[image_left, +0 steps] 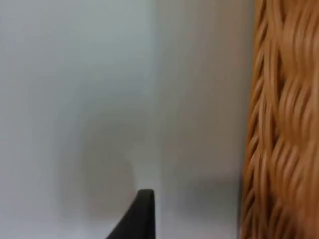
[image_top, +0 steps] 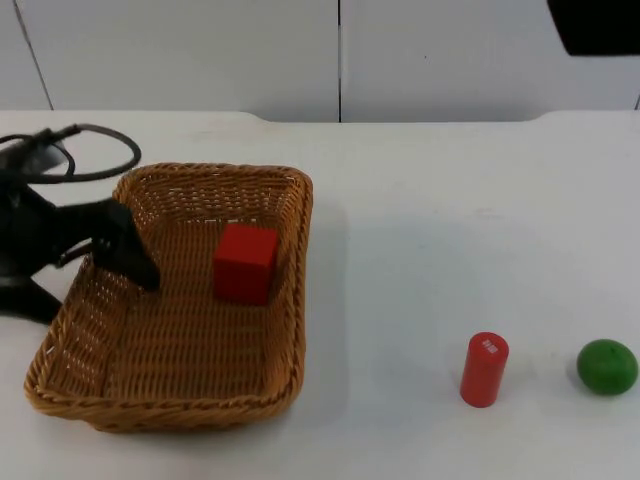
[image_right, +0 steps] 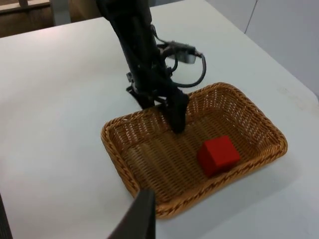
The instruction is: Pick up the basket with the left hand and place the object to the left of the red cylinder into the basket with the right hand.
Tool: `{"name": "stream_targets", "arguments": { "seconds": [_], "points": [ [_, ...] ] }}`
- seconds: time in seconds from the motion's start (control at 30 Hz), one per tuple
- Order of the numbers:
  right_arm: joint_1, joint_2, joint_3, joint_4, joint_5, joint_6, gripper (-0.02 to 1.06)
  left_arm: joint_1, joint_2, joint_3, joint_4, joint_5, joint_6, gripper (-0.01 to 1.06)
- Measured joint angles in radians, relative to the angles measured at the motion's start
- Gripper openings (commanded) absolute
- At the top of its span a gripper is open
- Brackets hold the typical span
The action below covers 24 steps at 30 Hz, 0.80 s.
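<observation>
The wicker basket [image_top: 175, 300] sits on the white surface [image_top: 450, 230] with the red cube [image_top: 244, 262] already resting inside it, toward the far end. The left hand [image_top: 125, 255] straddles the basket's left wall, one finger inside and one outside clear of the weave, open around it, and the basket looks to be still resting on the surface. The red cylinder [image_top: 484, 369] stands upright well to the right, with a green ball [image_top: 607, 366] near its right side (nothing remains to its left). The right hand [image_right: 144, 214] hangs high above the surface, away from the basket; I cannot tell its finger state. Judged complete on placement; only withdrawal appears outstanding.
</observation>
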Motion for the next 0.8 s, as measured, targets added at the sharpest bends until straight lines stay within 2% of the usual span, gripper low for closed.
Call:
{"name": "stream_targets", "arguments": {
  "seconds": [0.17, 0.43, 0.5, 0.67, 0.8],
  "points": [
    [0.0, 0.0, 0.0, 0.0, 0.0, 0.004, 0.91, 0.0, -0.076, 0.002, 0.04, -0.022, -0.003, 1.05],
    [0.0, 0.0, 0.0, 0.0, 0.0, 0.006, 0.91, 0.0, -0.291, 0.002, 0.193, -0.028, -0.125, 1.05],
    [0.0, 0.0, 0.0, 0.0, 0.0, 0.006, 0.91, 0.0, -0.31, 0.002, 0.196, -0.028, -0.129, 1.05],
    [0.0, 0.0, 0.0, 0.0, -0.003, 0.006, 0.91, 0.0, -0.464, 0.002, 0.215, 0.009, -0.145, 1.05],
    [0.0, 0.0, 0.0, -0.002, -0.007, 0.006, 0.91, 0.0, -0.608, 0.002, 0.219, 0.084, -0.158, 1.05]
  ]
}}
